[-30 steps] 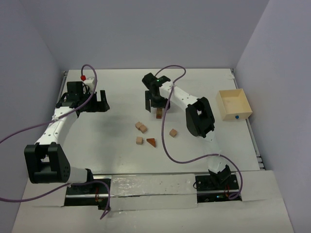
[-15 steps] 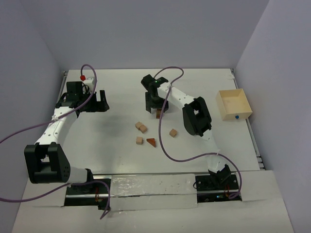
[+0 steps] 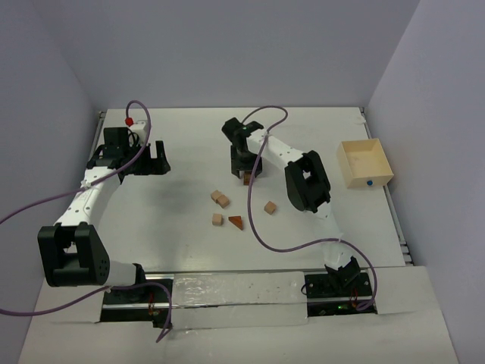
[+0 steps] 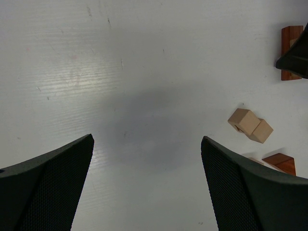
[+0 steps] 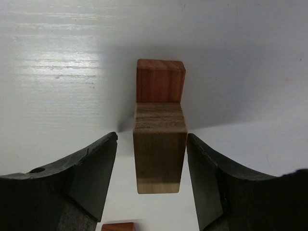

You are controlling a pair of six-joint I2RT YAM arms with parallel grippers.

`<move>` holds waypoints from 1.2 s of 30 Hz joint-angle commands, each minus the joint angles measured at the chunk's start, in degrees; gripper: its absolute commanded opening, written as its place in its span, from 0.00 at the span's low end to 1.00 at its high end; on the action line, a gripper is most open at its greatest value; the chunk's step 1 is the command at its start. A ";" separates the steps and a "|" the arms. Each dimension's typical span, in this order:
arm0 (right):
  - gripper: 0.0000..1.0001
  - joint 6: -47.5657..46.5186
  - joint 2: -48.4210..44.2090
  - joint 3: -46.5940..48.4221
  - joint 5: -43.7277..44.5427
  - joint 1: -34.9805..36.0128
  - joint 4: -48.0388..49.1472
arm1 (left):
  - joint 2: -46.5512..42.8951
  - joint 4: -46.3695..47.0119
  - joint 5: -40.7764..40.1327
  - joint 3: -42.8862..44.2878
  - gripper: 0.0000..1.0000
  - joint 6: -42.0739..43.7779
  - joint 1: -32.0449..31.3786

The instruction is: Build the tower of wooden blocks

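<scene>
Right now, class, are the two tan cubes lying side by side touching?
Touching. The left wrist view shows the tan cubes meeting face to face, no gap.

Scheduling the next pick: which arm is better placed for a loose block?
Right, likely. The right gripper stands open around the tower, and the loose blocks lie close by it; the left gripper hangs open, farther off.

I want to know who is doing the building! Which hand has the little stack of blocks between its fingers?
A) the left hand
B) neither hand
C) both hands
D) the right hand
D: the stack of blocks stands between the fingers of the right hand, while the left hand is open with nothing between its fingers.
</scene>
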 commanded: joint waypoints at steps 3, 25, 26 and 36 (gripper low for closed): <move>0.67 0.36 -0.56 -1.47 0.19 -1.05 0.49 | -0.95 1.90 1.27 0.62 0.99 0.26 0.45; 0.51 0.24 -1.54 -2.24 -0.24 -0.99 0.89 | -0.38 2.02 1.34 0.79 0.99 0.09 0.45; 0.51 0.16 -1.62 -2.40 -0.16 -0.99 0.89 | -0.33 2.02 1.34 0.85 0.99 0.09 0.45; 0.46 -0.42 -1.57 -2.76 0.52 -0.99 0.98 | 0.07 1.68 1.31 1.39 0.99 0.17 0.45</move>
